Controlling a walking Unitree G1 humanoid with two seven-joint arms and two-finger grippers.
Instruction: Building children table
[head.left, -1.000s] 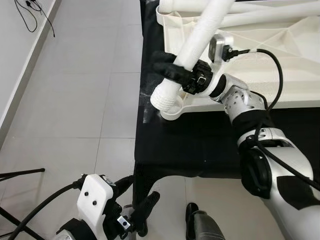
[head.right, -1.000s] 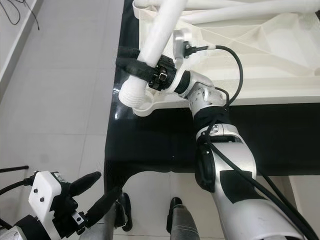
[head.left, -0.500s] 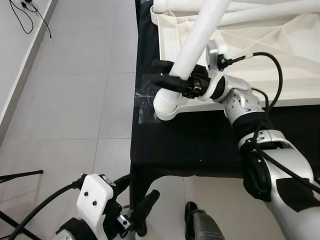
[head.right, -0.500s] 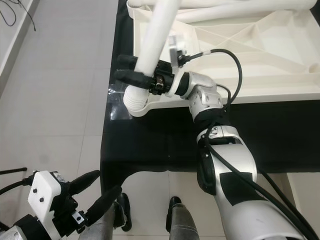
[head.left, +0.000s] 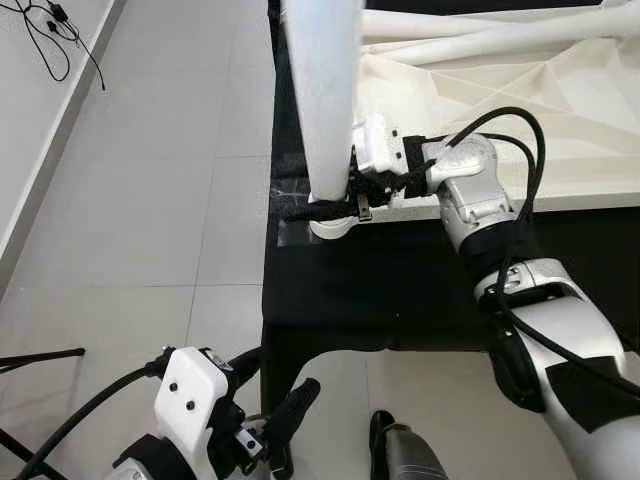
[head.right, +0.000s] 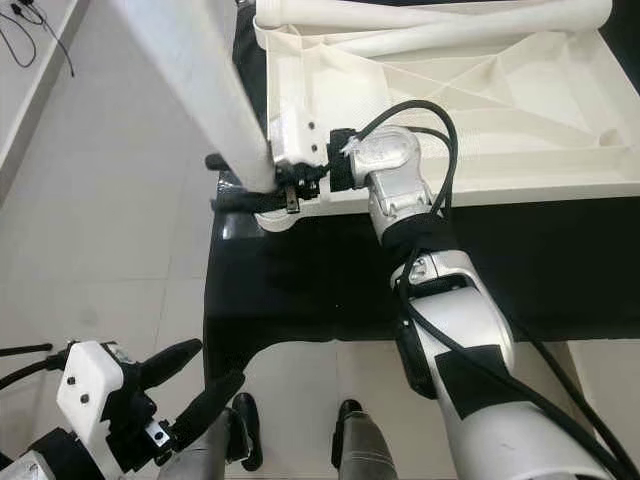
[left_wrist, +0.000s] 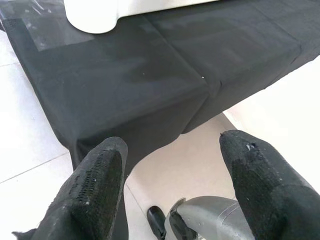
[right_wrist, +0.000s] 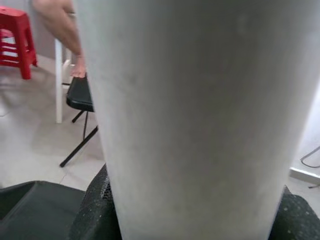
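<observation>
The white table leg (head.left: 322, 100) has been swung up from a slant a second ago and is now held upright, its lower end seated in the round corner socket (head.left: 333, 226) of the upturned white tabletop (head.right: 520, 110). The right claw (head.left: 330, 208) is clenched around the leg just above the socket, black fingers wrapped on either side of the tube. By the look of it, the leg is lined up and ready to be pressed or twisted home; whether it is fully seated cannot be told.

The tabletop lies underside up on a desk (head.left: 400, 290) draped in black cloth, its corner at the desk's edge. The left claw (left_wrist: 170, 185) is held low with fingers spread, grasping nothing. Pale floor tiles (head.left: 140, 200) are seen alongside, and a red stool (right_wrist: 17, 35) and black chair (right_wrist: 80, 95) further off.
</observation>
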